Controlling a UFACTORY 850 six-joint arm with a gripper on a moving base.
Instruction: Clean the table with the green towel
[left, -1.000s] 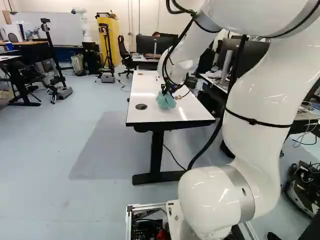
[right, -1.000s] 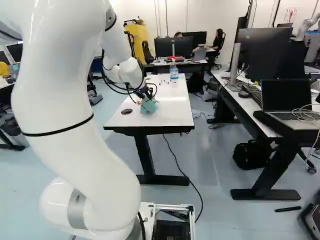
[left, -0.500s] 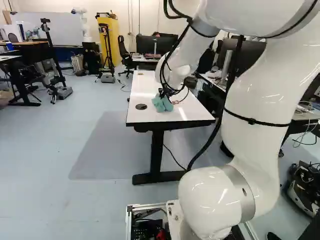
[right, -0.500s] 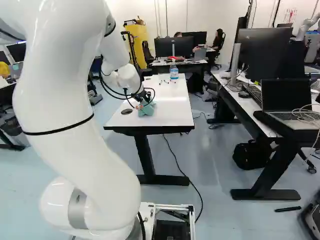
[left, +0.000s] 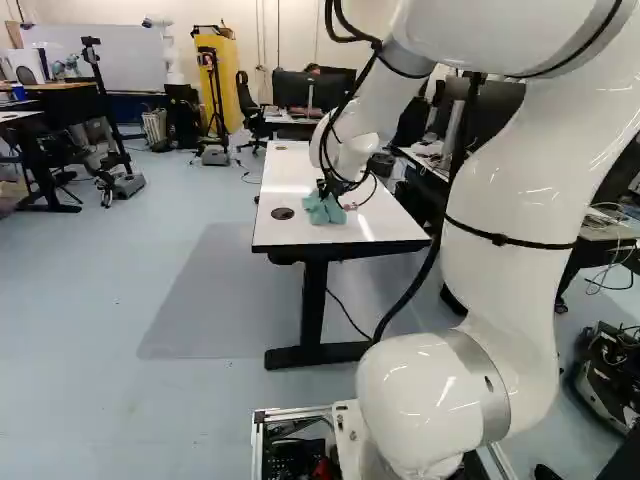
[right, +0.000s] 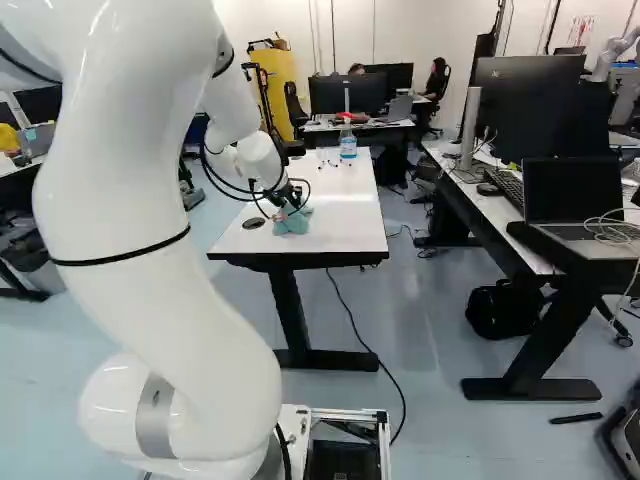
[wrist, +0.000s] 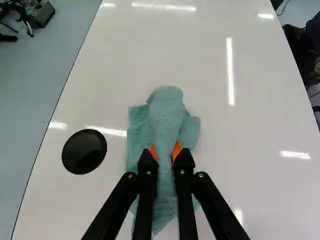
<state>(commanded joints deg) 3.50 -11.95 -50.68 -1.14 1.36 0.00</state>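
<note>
Black gripper (wrist: 164, 150) at the near end of the table (right: 350, 226), closed on the green towel (wrist: 167, 114), which was bunched in a ridge between its two fingers and spread out loosely to both sides over the tabletop. The white arm (right: 110, 190) reached forward from the base to that near end of the table, bending down towards the surface.

As for progress, the towel had been picked up and brought to the table, so the wiping seemed to be under way. How much of the table had been wiped could not be told, since no stain or cleaned track could be made out. The far end probably remained to be done: a clear bottle (right: 348, 145) stood there, with small dark bits (right: 335, 163) scattered on the table close by. A round black disc (wrist: 84, 151) was set into the table near its left edge, just beside the towel.

Compared with one second before, the gripper and the towel in it had shifted together a little towards the table's near edge and its left side, and the cloth looked flatter. Over the last half second they had hardly moved. The base had not moved.
</note>
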